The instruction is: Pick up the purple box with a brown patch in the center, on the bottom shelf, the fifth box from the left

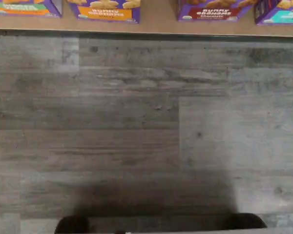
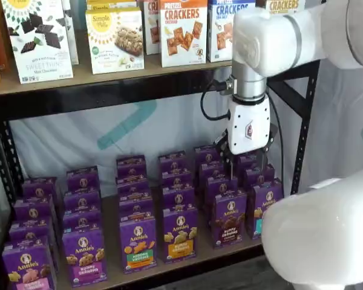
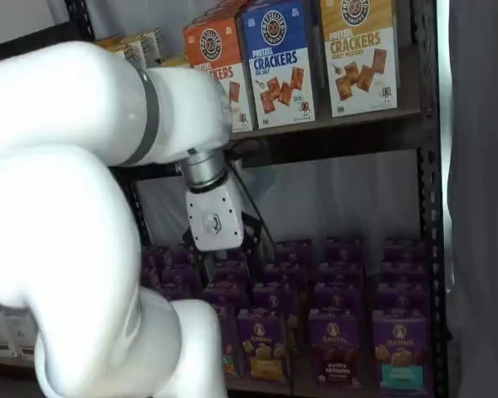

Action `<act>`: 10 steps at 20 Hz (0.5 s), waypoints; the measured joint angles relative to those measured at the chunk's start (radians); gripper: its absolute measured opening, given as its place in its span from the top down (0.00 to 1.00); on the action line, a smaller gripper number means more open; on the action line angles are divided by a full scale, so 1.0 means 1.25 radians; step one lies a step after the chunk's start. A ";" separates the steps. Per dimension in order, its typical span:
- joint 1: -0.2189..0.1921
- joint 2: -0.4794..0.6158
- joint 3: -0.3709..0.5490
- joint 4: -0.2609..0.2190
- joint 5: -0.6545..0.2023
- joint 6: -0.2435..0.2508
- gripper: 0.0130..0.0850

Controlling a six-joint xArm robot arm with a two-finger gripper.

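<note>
Along the bottom shelf [image 2: 187, 261] the front row runs left to right: a purple carton with an orange-yellow band [image 2: 180, 234], then the purple box [image 2: 229, 219] with its brown band, then a teal-banded carton [image 2: 261, 206] at the right end. My claw [image 2: 247, 162] hangs over the floor in front of the shelf — fingers spread wide, holding nothing. Past the shelf's front edge lies open grey floor [image 1: 136, 126].

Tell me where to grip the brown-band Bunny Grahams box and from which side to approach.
Grip the purple box across its narrow side faces, near the top, coming from the shelf's open front. It stands upright at the front of its row, with small gaps beside it; boxes behind block other approaches.
</note>
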 joint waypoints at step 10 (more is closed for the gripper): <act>-0.029 0.162 0.004 0.005 -0.172 -0.022 0.00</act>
